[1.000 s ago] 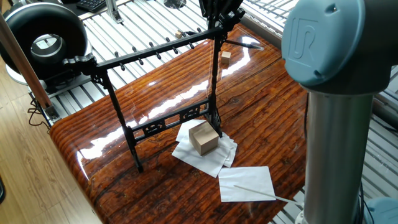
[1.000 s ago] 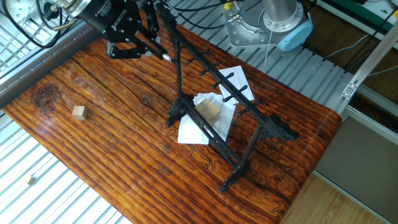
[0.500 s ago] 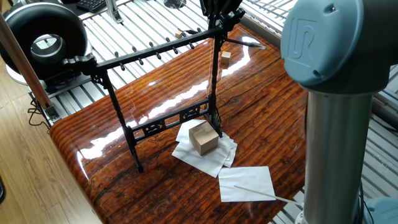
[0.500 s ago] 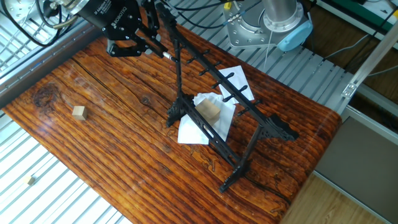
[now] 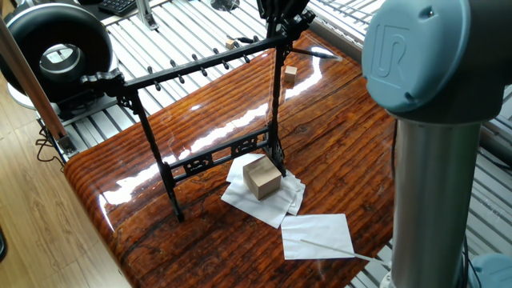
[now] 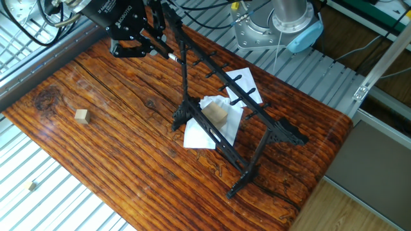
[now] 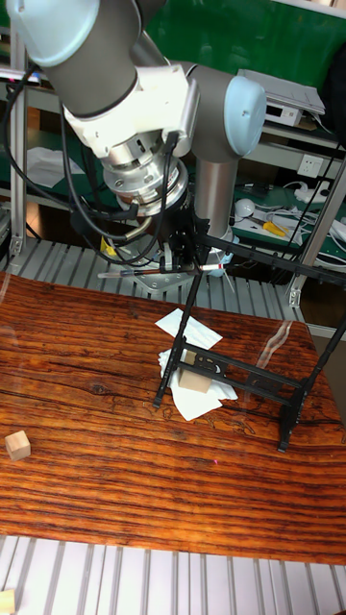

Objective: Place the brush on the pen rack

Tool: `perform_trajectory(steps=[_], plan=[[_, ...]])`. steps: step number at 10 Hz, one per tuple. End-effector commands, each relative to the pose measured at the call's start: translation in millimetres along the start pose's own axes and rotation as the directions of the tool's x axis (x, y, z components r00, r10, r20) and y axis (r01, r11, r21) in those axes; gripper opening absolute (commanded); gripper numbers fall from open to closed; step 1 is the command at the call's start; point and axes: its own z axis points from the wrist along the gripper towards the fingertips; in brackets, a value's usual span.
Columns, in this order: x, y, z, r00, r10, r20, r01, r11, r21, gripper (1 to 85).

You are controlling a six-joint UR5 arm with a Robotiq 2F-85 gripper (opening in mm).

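Note:
The pen rack (image 5: 200,62) is a tall black frame standing across the wooden table (image 5: 336,152), also seen as the pen rack (image 6: 221,80) and the pen rack (image 7: 252,371). My gripper (image 5: 282,26) hovers at the far end of its top bar, shut on the brush (image 5: 316,54), a thin dark rod held roughly level. The brush (image 7: 125,276) sticks out on both sides of the gripper (image 7: 179,267) in the tall view. In the other fixed view the gripper (image 6: 149,46) is beside the bar's end, with the brush (image 6: 172,58) tip just past it.
A wooden cube (image 5: 262,177) sits on crumpled white paper at the rack's foot. Another white sheet (image 5: 318,236) lies near a pale thin stick. A small wooden block (image 6: 81,115) lies apart on the table. The arm's column (image 5: 432,136) fills the near right.
The gripper with the brush has barely moved at the rack's end. Nothing else has moved.

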Motion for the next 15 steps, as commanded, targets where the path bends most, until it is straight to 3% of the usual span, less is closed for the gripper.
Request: perform_trajectory(steps=[1, 4, 6, 8, 10, 11, 15], plan=[[0.1, -0.5, -1.4, 1.000, -0.027, 0.012, 0.027, 1.000, -0.004, 1.0], [-0.2, 0.0, -0.6, 0.999, -0.031, 0.029, 0.031, 0.999, -0.012, 1.0], [-4.6, -2.6, 1.4, 0.997, -0.044, 0.066, 0.045, 0.999, -0.009, 1.0], [-2.8, -8.0, 3.1, 0.996, -0.052, 0.069, 0.052, 0.999, 0.003, 1.0], [6.3, -10.1, 3.4, 0.999, -0.040, 0.034, 0.039, 0.999, 0.010, 1.0], [18.7, -17.0, 3.4, 0.999, -0.033, -0.014, 0.033, 0.999, 0.034, 1.0], [29.7, -20.9, 4.0, 0.999, -0.029, -0.036, 0.030, 0.998, 0.053, 1.0]])
